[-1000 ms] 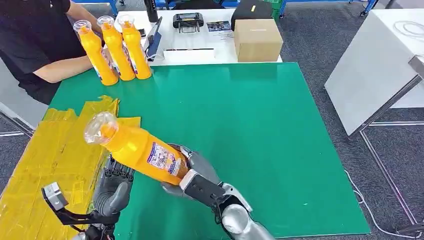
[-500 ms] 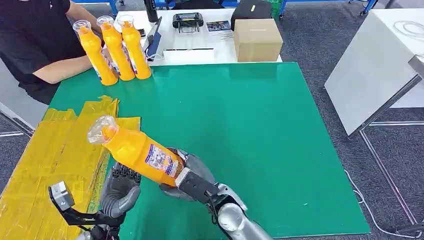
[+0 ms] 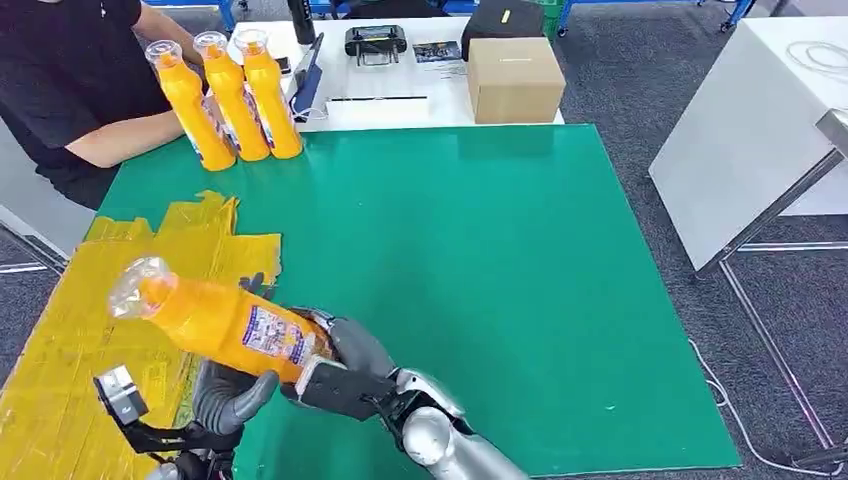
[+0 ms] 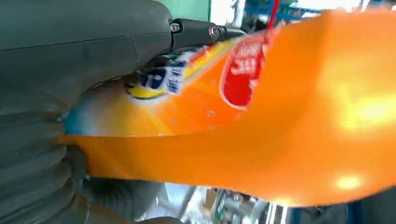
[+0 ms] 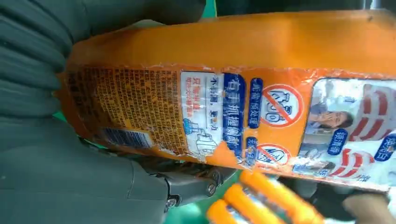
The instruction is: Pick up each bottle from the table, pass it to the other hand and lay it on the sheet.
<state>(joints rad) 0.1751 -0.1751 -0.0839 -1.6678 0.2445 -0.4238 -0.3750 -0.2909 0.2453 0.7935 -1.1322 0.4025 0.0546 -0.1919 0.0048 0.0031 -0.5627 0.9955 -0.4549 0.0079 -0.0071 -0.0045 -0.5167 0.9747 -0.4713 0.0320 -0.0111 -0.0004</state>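
You see the right hand (image 3: 335, 365) low at the near edge of the green worktop (image 3: 480, 280), with its fingers wrapped around the base end of the orange bottle (image 3: 220, 325). The bottle is in the air, nearly lying flat, and its clear cap points toward the yellow sheet (image 3: 90, 330). In the right wrist view the thumb and dark fingers close on the labelled body of the bottle, so this hand grips it firmly.

Just beside it, the left hand (image 3: 232, 390) is under the middle of the bottle. Its fingers reach out open under the orange body, and the left wrist view shows the bottle pressed close on the hand. You cannot tell whether this hand already carries the bottle or only touches it.

Farther away, three more orange bottles (image 3: 225, 100) stand upright together at the far left corner of the worktop, next to the arm of a person (image 3: 120, 140). Behind the green worktop a cardboard box (image 3: 515, 78) sits.
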